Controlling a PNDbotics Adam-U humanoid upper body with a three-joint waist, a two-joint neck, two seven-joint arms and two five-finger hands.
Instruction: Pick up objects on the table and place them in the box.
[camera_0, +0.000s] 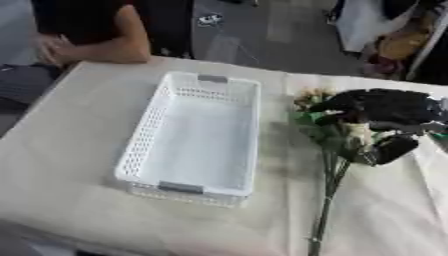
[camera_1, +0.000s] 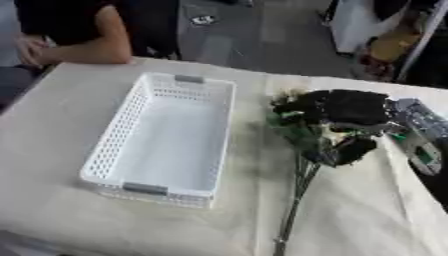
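The flowers (camera_0: 331, 150) lie on the worktop (camera_0: 79, 150) just right of the white basket (camera_0: 197, 137), blooms far, stems trailing toward me. In the left eye view my right hand (camera_0: 385, 120) sits over the blooms, thumb curling under them. In the right eye view the fingers (camera_1: 350, 107) look wrapped round the heads, so I judge I should lift slowly, letting the stems clear the rim before swinging left.

Indoor work or test room, not a home. A table draped in cream cloth (camera_0: 79, 150) stands on a grey hard floor (camera_0: 236, 35). Cluttered white furniture holding yellowish items (camera_0: 385, 30) sits beyond the table's far right corner.
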